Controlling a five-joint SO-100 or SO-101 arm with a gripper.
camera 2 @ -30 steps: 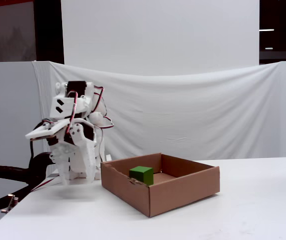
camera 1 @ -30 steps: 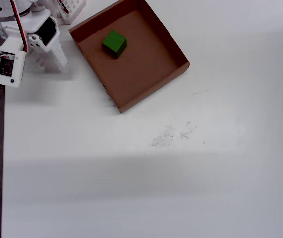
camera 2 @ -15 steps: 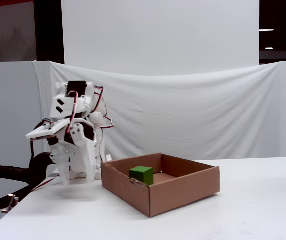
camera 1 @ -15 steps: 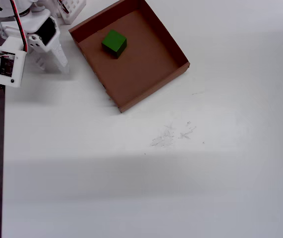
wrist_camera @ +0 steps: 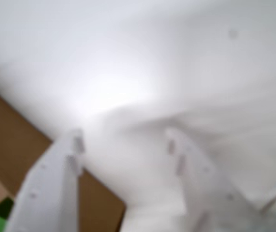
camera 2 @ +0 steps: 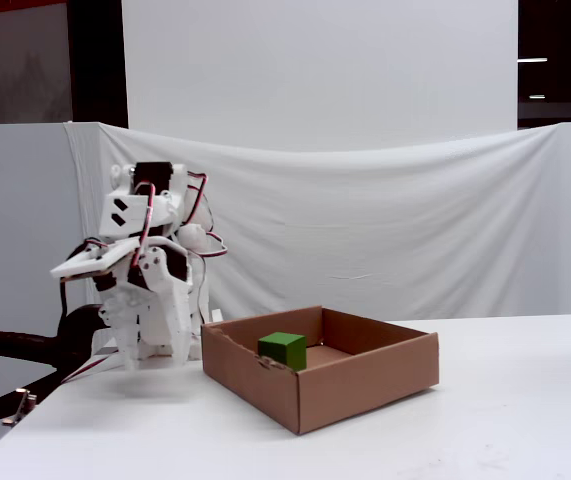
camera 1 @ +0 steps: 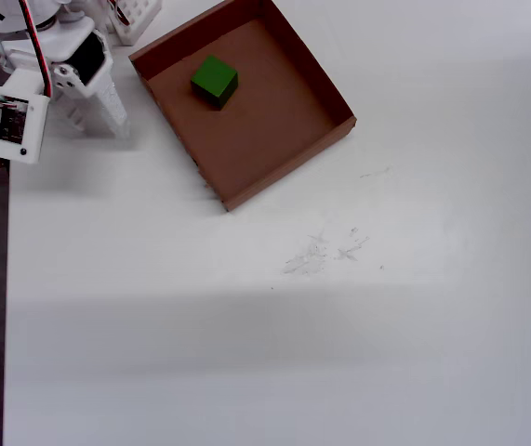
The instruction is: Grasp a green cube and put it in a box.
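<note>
Gripper: the gripper [wrist_camera: 123, 137], seen in the wrist view, has its jaws spread apart with nothing between them, over bare white table [camera 1: 339, 325]; in the overhead view it [camera 1: 107, 116] hangs just beside the box's left wall, folded back near the arm's base.
Green cube: the green cube [camera 1: 215, 81] lies on the box floor, toward the far corner nearest the arm; the fixed view shows it [camera 2: 283, 350] behind the near wall, upright.
Box: the box [camera 1: 335, 116] sits at an angle on the table, clear of the gripper.
Change: none visible over the last second; arm, cube and box hold the same places throughout.
Meaning for task: cube is delivered and released, so the job reads as finished, with the arm parked at rest.
Other: a small white gridded object [camera 1: 135, 17] stands near the base.
</note>
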